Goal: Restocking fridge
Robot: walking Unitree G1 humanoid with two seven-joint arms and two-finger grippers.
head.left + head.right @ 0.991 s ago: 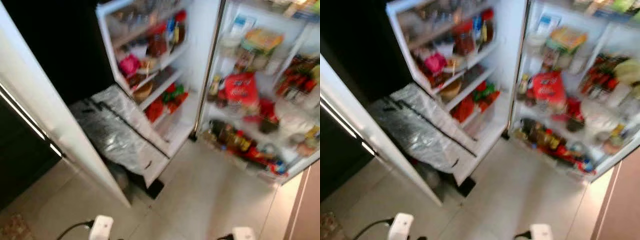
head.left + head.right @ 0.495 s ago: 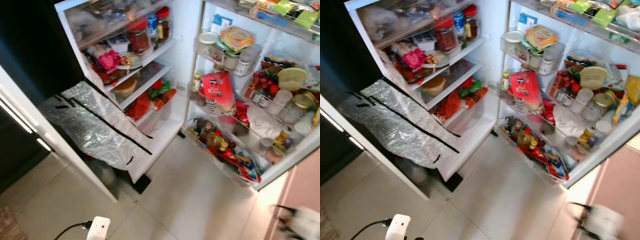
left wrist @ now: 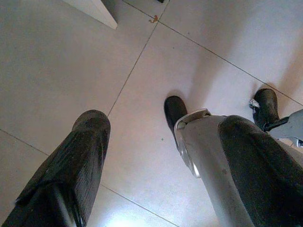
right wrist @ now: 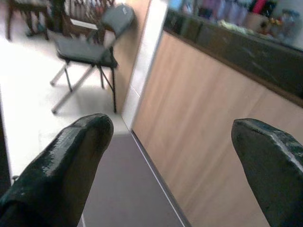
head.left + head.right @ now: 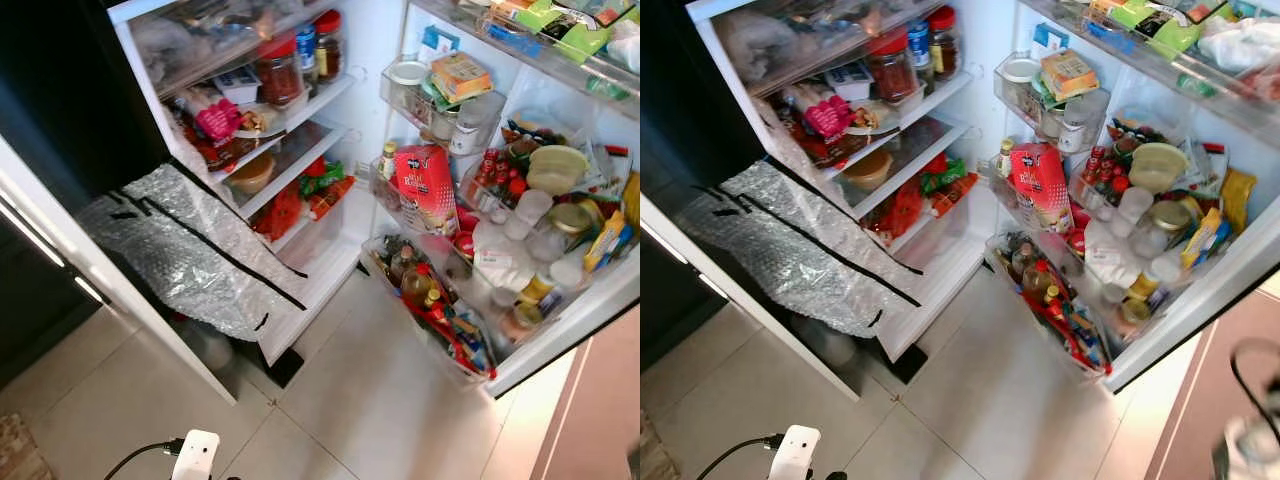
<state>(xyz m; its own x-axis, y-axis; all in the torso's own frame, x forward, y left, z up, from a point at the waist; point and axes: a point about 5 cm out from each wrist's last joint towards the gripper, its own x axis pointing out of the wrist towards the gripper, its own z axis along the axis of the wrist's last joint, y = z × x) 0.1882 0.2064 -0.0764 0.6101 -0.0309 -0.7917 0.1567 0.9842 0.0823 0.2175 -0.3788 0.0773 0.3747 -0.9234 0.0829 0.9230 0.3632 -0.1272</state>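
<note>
1. left wrist view has the left gripper (image 3: 156, 165) hanging over pale floor tiles (image 3: 61, 71), its two black fingers spread apart around nothing.
2. right gripper (image 4: 175, 156) is likewise spread wide and empty, facing a tan wooden counter front (image 4: 213, 137) with a folding chair (image 4: 90, 52) beyond.
3. fridge (image 5: 400, 100) stands ahead with both doors swung open toward the robot, its tall axis upright.
4. glass shelves hold red-lidded jars (image 5: 278, 70); the right door's clear bins carry a red carton (image 5: 425, 188) and bottles.
5. crinkled silver bubble wrap (image 5: 190, 250) drapes the lower left of the fridge body.
6. bare tile lies open between the doors.
</note>
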